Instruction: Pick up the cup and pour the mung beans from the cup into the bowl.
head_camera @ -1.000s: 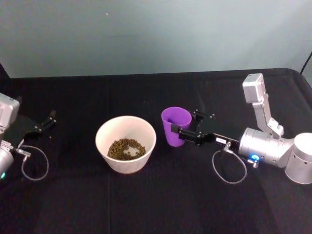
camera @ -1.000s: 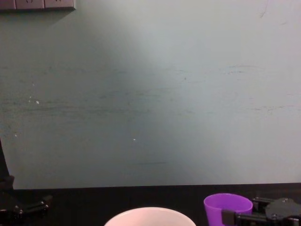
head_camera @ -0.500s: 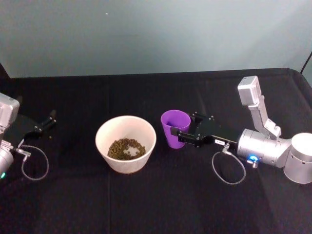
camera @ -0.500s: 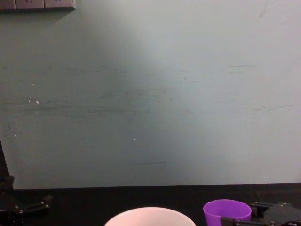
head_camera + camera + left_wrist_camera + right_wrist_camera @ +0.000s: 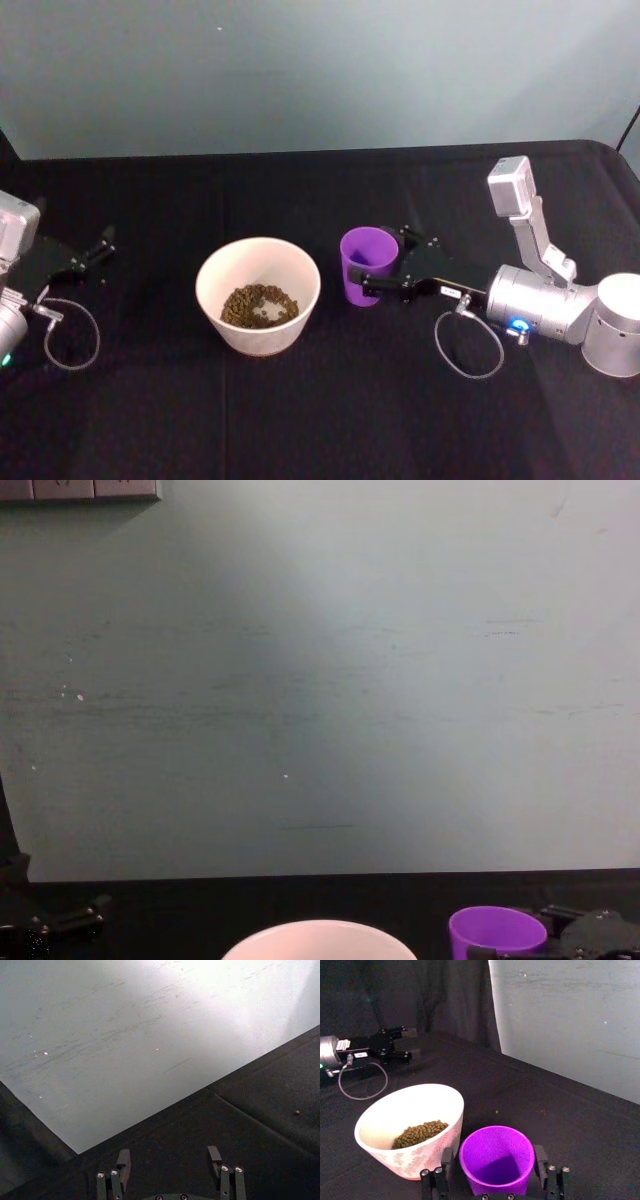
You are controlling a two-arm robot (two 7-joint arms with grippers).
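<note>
The cup (image 5: 368, 264) is seen upright on the table (image 5: 330, 400), just right of the bowl (image 5: 258, 294), whose beans (image 5: 258, 305) are already inside; the cup looks empty. The right end effector (image 5: 385, 272) is open about the cup, its fingers on either side. The left end effector (image 5: 97, 249) is parked released, well apart at the left.

no words, numbers or brand marks could be read anywhere. the bowl (image 5: 410, 1130) carried a faint reddish leaf pattern on its outer wall, but no lettering. the cup (image 5: 496, 1159) was plain purple with no print.
</note>
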